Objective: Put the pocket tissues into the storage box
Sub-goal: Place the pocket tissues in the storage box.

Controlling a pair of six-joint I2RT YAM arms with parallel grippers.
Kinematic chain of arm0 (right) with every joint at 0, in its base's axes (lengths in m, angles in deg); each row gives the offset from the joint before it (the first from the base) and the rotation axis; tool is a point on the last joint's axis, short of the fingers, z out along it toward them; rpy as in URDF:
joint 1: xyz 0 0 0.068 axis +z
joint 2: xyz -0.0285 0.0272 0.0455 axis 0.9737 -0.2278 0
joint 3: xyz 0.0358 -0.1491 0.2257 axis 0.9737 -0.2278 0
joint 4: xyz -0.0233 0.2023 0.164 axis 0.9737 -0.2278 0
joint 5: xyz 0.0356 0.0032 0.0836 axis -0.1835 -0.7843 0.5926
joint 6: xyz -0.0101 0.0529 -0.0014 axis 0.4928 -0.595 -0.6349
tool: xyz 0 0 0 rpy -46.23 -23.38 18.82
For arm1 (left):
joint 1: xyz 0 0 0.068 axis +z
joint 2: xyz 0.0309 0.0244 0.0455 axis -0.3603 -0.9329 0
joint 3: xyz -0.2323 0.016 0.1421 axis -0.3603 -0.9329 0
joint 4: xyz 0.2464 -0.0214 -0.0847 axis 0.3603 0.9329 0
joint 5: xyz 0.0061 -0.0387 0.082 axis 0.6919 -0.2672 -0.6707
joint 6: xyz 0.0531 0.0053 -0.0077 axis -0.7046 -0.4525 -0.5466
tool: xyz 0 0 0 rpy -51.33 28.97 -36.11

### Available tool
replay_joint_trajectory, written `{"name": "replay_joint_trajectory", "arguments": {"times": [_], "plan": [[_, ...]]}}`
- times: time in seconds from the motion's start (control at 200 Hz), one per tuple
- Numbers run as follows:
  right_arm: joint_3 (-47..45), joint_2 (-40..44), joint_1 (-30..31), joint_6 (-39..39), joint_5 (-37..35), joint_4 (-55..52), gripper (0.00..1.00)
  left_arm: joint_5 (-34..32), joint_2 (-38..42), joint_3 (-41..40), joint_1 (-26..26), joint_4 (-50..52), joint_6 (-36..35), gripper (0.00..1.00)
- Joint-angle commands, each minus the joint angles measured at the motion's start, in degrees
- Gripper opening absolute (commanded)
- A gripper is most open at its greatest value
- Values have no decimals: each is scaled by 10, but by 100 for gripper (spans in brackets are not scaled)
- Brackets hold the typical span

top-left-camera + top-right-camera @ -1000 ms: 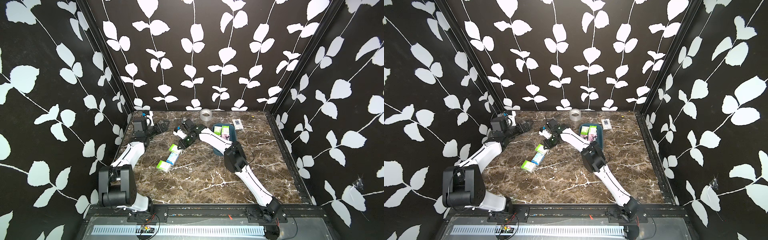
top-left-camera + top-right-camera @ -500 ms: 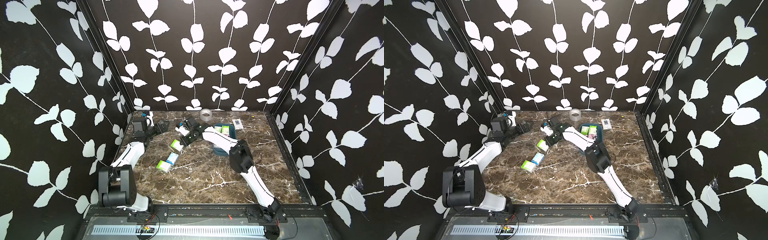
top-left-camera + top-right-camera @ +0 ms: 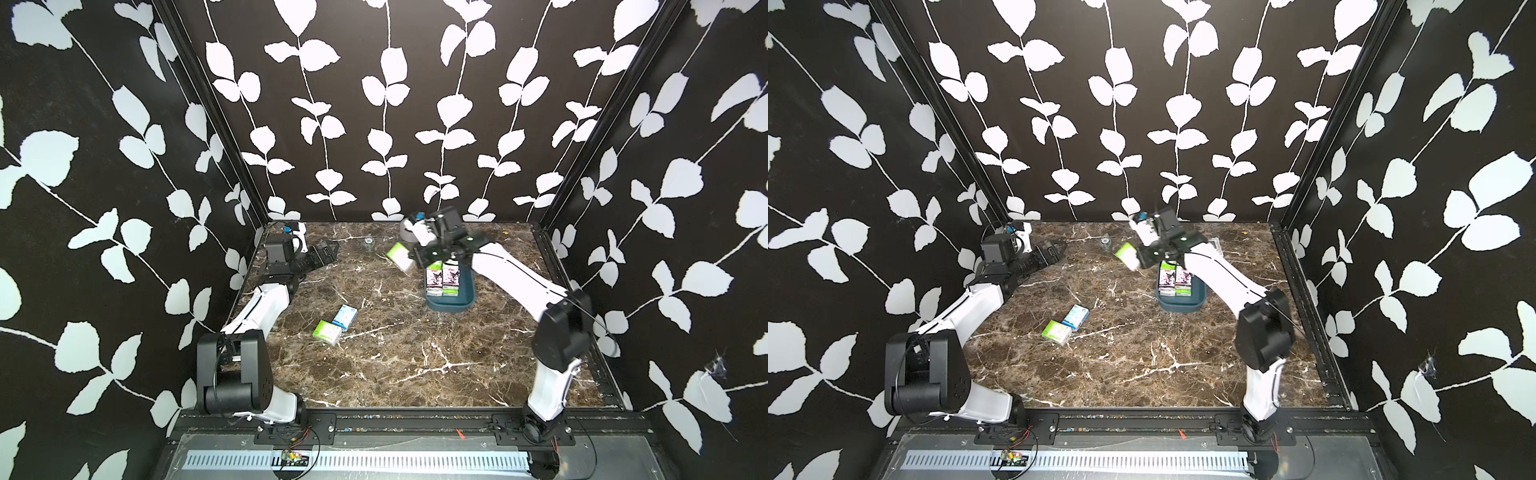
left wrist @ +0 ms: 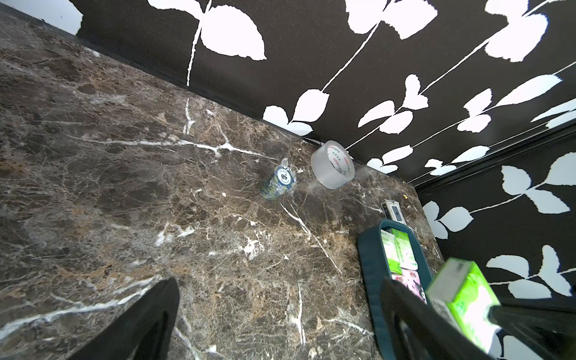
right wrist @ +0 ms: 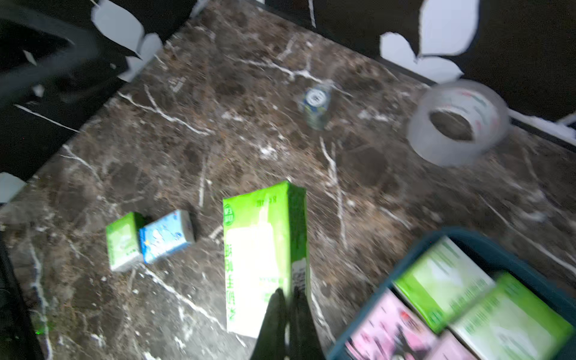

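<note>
Pocket tissues lie packed in the storage box, a shallow teal tray that sits on the marbled counter toward its far right side. In both top views 2 black-pink cartoon packs lie side by side in the middle of the box, with green-and-white packs at either end. The right wrist view shows 2 green packs next to the pink ones, though blur and the arm hide the full count.

The right end effector is pinched tight on a short end of a lime-green pack, its 2 dark fingers nearly meeting on the wrapper. In both top views the lime-green pack hangs clear of the counter, tilted. It is just beside the box's far end on the side toward the left arm, and near the clear tape roll by the back wall.

2 more packs rest on the counter well apart from the box, toward the left arm's side: a blue-and-white pack and a green-and-white pack, touching each other.

The left end effector is held up near the far left corner of the counter, pointing toward the middle, and its jaws stand wide apart in the left wrist view. A small wrapped stack of poker chips stands between it and the tape roll. A white gadget with a dark screen lies just beyond the box's far end.
</note>
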Motion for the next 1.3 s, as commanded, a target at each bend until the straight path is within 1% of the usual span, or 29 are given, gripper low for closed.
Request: {"name": "replay_joint_trajectory", "arguments": {"times": [0.0,0.185,0.335,0.45,0.515,0.765,0.835,0.94,0.95,1.005,1.095,1.155,1.225,1.295], "plan": [[-69,53,-22,38,-47,-33,0,9,-4,17,-9,-19,-1,99],[-146,112,-53,92,-68,-77,0,11,-17,25,-17,-24,1,99],[-183,117,-59,150,-65,-91,0,11,-20,29,-17,-19,-4,99],[-184,117,-63,186,-52,-86,0,11,-21,30,-18,-18,-2,99],[-201,107,-66,211,-47,-86,0,10,-19,29,-18,-18,-2,99],[-200,64,-83,285,1,-71,0,7,-18,29,-18,-17,-5,99],[-197,50,-85,298,7,-71,0,6,-18,29,-17,-15,-6,99],[-192,29,-87,315,39,-84,0,6,-20,32,-18,-14,-8,99],[-176,25,-87,317,42,-85,0,6,-20,33,-18,-14,-8,99],[-164,15,-87,328,57,-105,0,5,-21,35,-18,-12,-8,99],[-158,3,-88,330,61,-111,0,4,-22,35,-18,-12,-9,99],[-155,-3,-87,327,60,-112,10,4,-23,34,-18,-13,-9,99],[-147,-9,-87,319,61,-115,27,6,-25,36,-17,-12,-8,99],[-139,-9,-87,308,61,-116,34,6,-26,37,-17,-12,-8,99]]}}
